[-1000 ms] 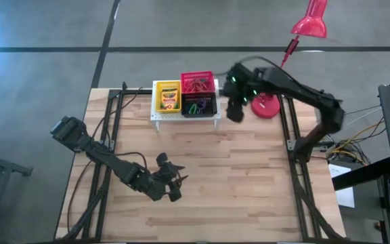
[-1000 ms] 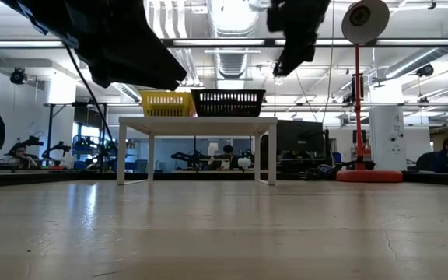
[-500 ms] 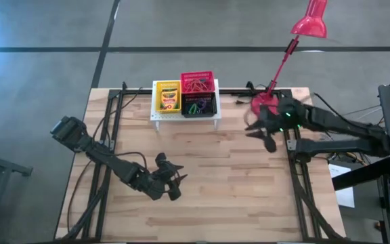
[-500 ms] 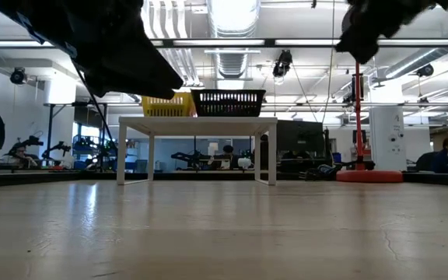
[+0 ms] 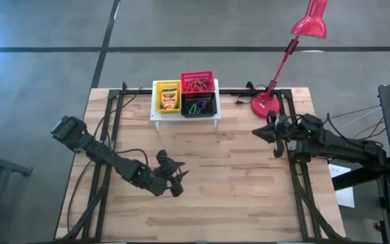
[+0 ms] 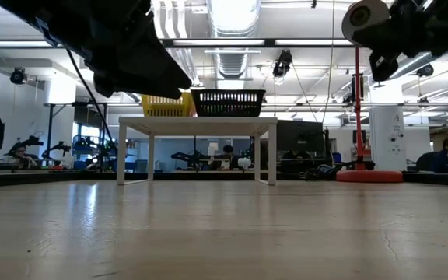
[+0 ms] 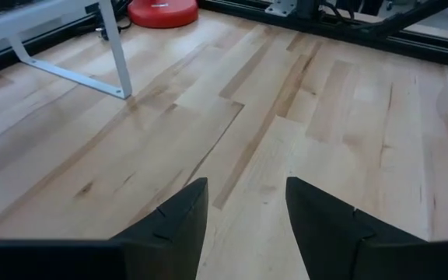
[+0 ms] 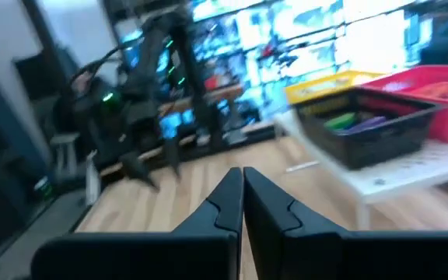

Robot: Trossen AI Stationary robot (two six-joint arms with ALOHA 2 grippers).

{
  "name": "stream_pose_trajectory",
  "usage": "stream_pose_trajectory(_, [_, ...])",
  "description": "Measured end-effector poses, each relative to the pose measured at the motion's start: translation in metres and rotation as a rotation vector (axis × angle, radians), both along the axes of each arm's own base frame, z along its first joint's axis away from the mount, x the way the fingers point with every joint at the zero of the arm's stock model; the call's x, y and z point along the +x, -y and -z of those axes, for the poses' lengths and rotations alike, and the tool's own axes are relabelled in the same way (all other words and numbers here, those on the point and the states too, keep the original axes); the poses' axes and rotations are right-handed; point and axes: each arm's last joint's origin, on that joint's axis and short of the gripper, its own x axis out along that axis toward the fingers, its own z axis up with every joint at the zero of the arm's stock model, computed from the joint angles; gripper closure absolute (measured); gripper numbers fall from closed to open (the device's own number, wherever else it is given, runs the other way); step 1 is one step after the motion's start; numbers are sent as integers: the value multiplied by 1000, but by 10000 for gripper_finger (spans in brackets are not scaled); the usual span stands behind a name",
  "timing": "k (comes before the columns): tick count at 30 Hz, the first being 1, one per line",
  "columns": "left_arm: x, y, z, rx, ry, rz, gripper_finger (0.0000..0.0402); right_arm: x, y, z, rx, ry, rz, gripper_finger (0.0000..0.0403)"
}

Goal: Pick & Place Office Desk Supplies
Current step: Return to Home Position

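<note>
Tuck your right gripper [image 8: 243,177], fingers pressed together on nothing, toward the desk's [image 5: 235,196] right edge, clear of the lamp [image 5: 265,106]. The supplies lie in baskets [image 5: 198,74] at the far edge. The left gripper [image 7: 245,185] waits spread, nearer the front edge.

Left end effector [image 7: 245,185] parted, right end effector [image 8: 242,171] seemingly pinched closed; both arms stretched well above the table.

Your wooden table [image 5: 235,176]: white perforated stand [image 5: 185,119] on four legs at the far edge; red lamp base [image 5: 265,106] sits near it, to the right.
</note>
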Motion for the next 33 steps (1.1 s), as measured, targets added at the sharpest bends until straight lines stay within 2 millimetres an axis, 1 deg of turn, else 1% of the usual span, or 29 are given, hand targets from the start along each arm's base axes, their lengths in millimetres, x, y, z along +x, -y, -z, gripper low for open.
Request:
stream_pose_trajectory(3, [0, 0, 0, -1, 2, 0, 224, -3, 1, 14, 24, 24, 52, 394])
stream_pose_trajectory(6, [0, 0, 0, -6, 4, -3, 224, -5, 0, 28, 54, 20, 55, 394])
stream_pose_trajectory(14, [0, 0, -1, -18, 14, -8, 224, -9, -4, 56, 80, 63, 131, 394])
stream_pose_trajectory(17, [1, 0, -1, -27, 19, -12, 224, -9, -9, 56, 30, 68, 114, 394])
stream_pose_trajectory(21, [1, 0, -1, -28, 21, -12, 224, -9, -18, 52, -47, 102, 132, 394])
stream_pose_trajectory(27, [1, 0, -1, -29, 24, -12, 224, -8, -32, 60, -132, 12, 16, 394])
stream_pose_trajectory(30, [1, 0, -1, -26, 22, -10, 224, -8, -34, 66, -160, -47, -11, 394])
stream_pose_trajectory(33, [1, 0, -1, -8, 15, -1, 224, -8, -35, 67, -182, -58, -38, 394])
